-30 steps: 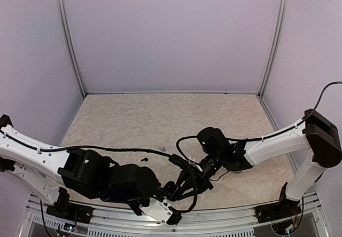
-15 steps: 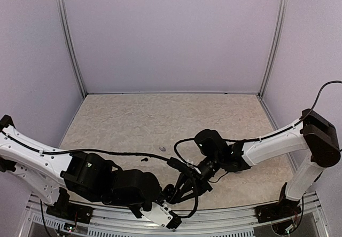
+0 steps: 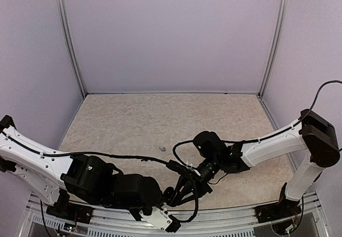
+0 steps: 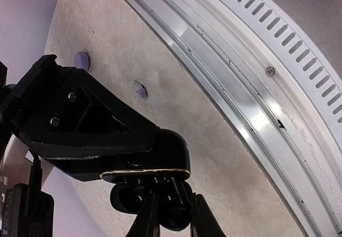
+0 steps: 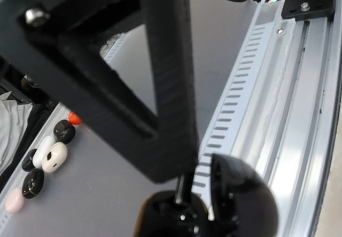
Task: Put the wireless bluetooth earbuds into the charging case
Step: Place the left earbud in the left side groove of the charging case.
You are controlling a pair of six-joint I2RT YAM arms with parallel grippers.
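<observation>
My right gripper is shut on the base of the open black charging case (image 4: 160,202), whose gold-rimmed lid (image 4: 168,154) stands up. My left gripper hangs right over the case (image 5: 168,215), shut on a black earbud; only the earbud's thin stem (image 5: 180,191) shows, pointing down into a well. In the top view the two grippers (image 3: 172,194) (image 3: 187,185) meet near the front edge. Two lavender earbuds (image 4: 82,60) (image 4: 140,89) lie loose on the table; one of them (image 3: 162,149) shows from above.
The metal rail (image 4: 251,114) and the slotted white strip (image 4: 288,39) along the table's near edge run close beside the case. The right arm's black cable (image 3: 179,154) loops over the table. Small black, white and pink things (image 5: 48,157) lie off the table below.
The left arm has swung a little toward the near edge, and the right gripper has followed it down. A small dark bud beside the left arm no longer shows.
</observation>
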